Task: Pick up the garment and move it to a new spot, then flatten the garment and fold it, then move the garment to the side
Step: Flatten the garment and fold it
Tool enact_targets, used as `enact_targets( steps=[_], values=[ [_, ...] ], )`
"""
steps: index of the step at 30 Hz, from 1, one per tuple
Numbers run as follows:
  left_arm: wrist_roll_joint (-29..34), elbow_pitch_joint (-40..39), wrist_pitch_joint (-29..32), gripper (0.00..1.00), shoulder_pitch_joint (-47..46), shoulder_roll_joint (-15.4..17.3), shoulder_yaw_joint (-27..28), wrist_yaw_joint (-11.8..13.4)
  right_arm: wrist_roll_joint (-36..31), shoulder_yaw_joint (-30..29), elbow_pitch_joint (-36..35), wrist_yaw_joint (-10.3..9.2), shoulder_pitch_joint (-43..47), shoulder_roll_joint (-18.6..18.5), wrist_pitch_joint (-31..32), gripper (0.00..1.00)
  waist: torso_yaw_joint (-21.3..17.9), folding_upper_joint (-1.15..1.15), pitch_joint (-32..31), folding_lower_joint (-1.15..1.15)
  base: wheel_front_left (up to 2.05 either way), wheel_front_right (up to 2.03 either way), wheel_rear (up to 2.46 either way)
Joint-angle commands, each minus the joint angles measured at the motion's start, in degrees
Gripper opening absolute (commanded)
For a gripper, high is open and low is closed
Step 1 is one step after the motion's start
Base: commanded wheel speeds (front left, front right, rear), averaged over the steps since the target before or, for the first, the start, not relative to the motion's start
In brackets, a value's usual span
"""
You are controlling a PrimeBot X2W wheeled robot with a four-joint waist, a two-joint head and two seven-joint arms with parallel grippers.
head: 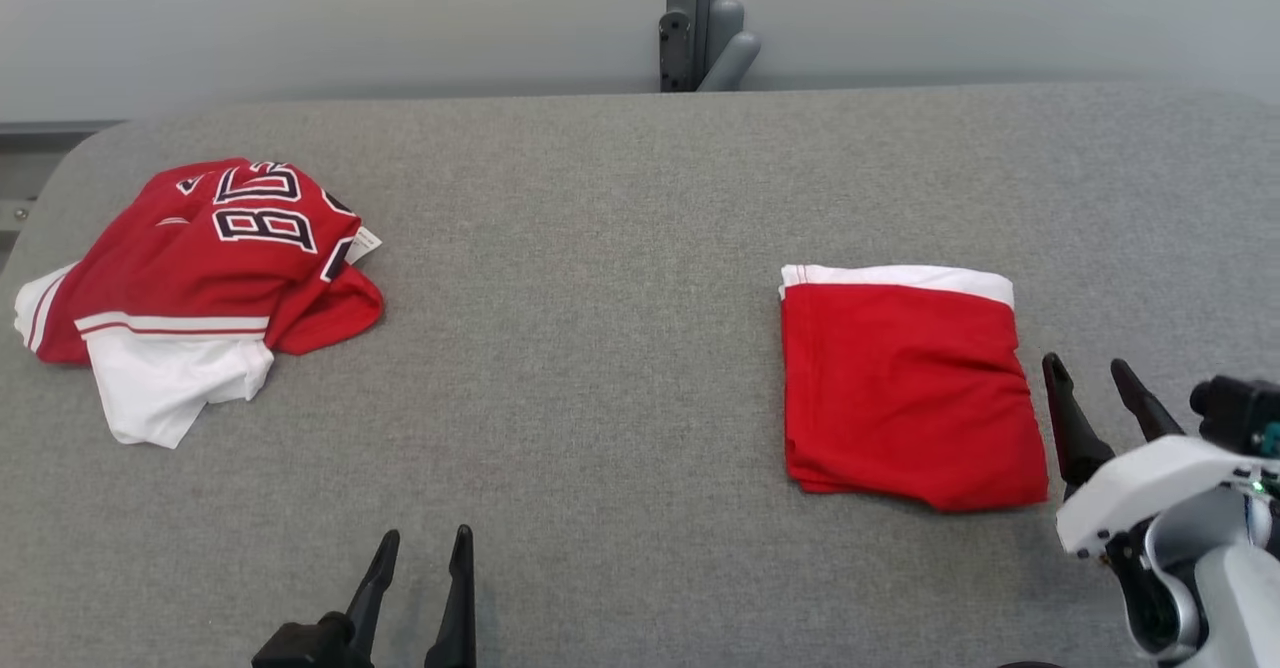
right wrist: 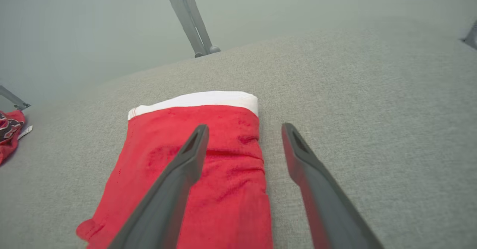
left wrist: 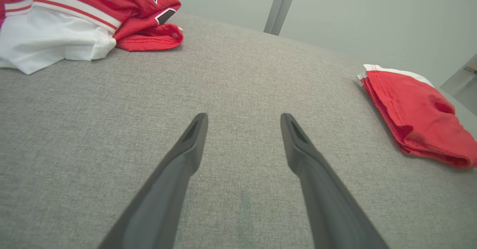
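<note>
The right tool (head: 1085, 363) has its two dark fingers spread apart and holds nothing. It sits just beside the right edge of the folded red cloth garment with a white band (head: 905, 398). In the right wrist view, one finger of this tool (right wrist: 245, 128) crosses over the red fabric (right wrist: 231, 148) and the other is over bare grey cloth. I cannot tell whether either finger touches anything.

The garment lies flat on the right part of the grey fabric-covered table (head: 600, 348), so the fold and the move aside look done. The main risk is a low retreat. A fingertip dragged across that edge could catch the top layer and pull the fold open. The near edge looks loose and uneven, so it would shift easily.

The left tool (head: 427, 534) is also spread and empty, low over bare table and well apart from both fabrics. Far to the left lies a crumpled red-and-white jersey with dark lettering (head: 200, 268). A reach toward it that crosses the folded piece would risk rumpling it.
</note>
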Motion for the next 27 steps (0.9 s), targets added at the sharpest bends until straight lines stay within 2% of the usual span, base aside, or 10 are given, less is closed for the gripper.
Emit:
enact_targets(
  steps=[1, 6, 11, 20, 27],
  values=[
    [0.2, -0.1, -0.2, 1.00, 0.8, 0.1, 0.7, -0.1, -0.9, 1.0, -1.5, 0.01, 2.5, -0.7, -2.5, 1.00, -1.4, 0.00, -2.8, 0.00, 0.00, 0.00, 0.00],
    [-0.7, -0.3, -0.2, 1.00, 2.7, 0.1, 3.3, -0.6, -2.1, 4.7, -9.1, 0.01, 11.1, -3.8, -12.6, 1.00, -3.0, 0.00, -5.8, 0.00, 0.00, 0.00, 0.00],
    [-1.5, -1.2, -0.2, 1.00, 3.9, 0.1, 5.5, -0.4, -6.0, 4.5, -10.9, 0.01, 15.3, -3.9, -17.0, 1.00, -3.5, 0.00, -6.5, 0.00, 0.00, 0.00, 0.00],
    [-0.3, -2.2, -0.2, 1.00, 5.1, 0.1, 7.8, -0.9, -10.7, 2.8, -13.5, 0.01, 19.8, -0.5, -18.0, 1.00, -2.8, 0.00, -7.0, 0.00, 0.00, 0.00, 0.00],
    [0.7, -1.3, -0.2, 1.00, 3.8, 0.1, 8.0, -1.6, -11.7, 2.1, -12.8, 0.00, 20.0, 0.2, -18.0, 1.00, -1.4, 0.00, -7.1, 0.00, 0.00, 0.00, 0.00]
  ],
)
